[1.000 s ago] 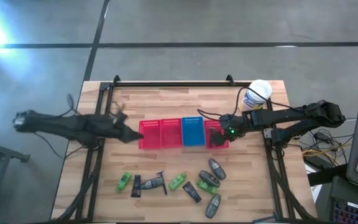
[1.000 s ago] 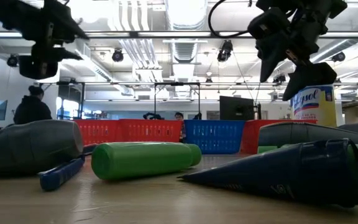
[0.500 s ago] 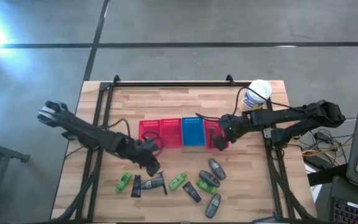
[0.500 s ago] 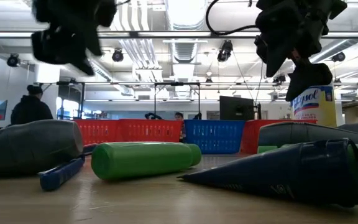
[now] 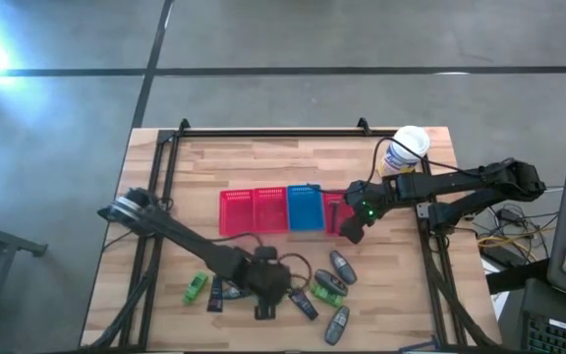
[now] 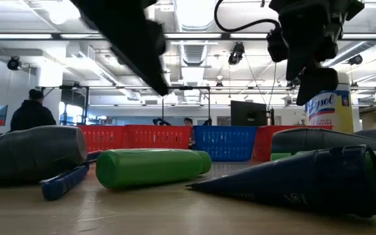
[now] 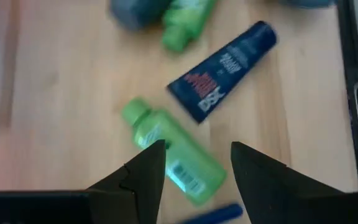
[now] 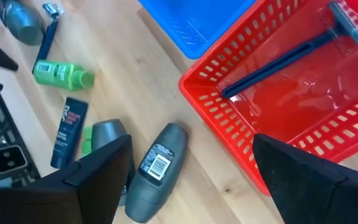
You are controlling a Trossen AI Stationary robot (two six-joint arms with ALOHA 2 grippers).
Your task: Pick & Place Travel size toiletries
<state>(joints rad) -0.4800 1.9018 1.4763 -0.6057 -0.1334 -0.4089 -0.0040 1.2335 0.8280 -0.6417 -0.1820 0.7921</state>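
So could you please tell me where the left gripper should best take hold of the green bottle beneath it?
Probably across the body of the green bottle, coming straight down. It lies flat and the open left gripper is still well above it.

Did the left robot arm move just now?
Yes. The left end effector swung from beside the red basket toward the table's near edge, and now hangs open over the toiletries.
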